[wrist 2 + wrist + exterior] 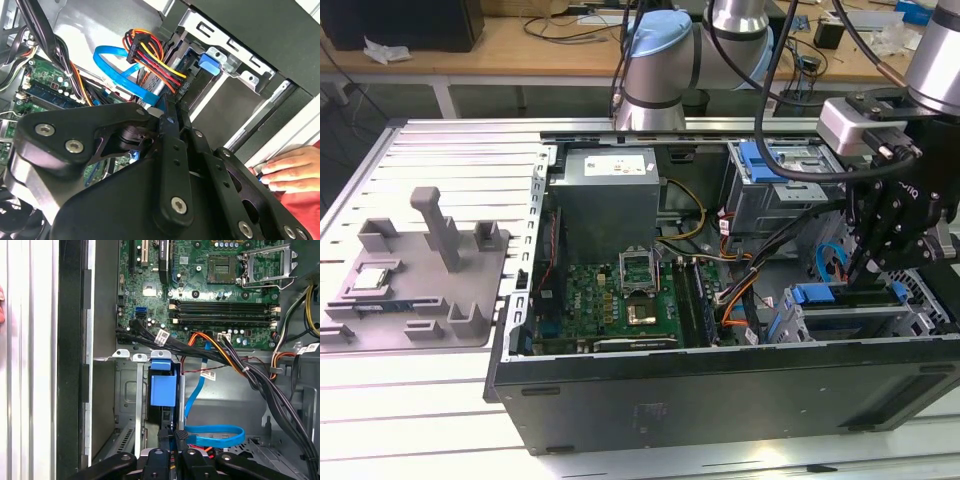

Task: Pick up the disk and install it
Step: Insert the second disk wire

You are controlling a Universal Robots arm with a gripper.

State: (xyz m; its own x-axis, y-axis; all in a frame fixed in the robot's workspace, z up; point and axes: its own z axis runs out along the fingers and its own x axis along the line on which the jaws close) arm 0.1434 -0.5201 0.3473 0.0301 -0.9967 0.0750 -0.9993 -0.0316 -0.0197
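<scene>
Jaws: the gripper [170,436] is sitting nearly closed, at the disk's [163,385] edge.
Disk: standing on edge in the drive cage [131,390] by the case's front wall.
Technique: probably pressing straight along the rails, avoiding the blue cable [215,435].
Views: the second wrist view is showing a person's hand [287,170] beside the case; the exterior view is showing the fixture tray [415,285] on the table.

The claw [860,268] reaches into the drive cage [131,405], its fingertips lost among cables in the exterior view; whether they grip anything cannot be told. The disk [163,390] shows just a blue end, the rest sunk in its bay. A hand [290,167] is cut off at the second wrist view's edge
</scene>
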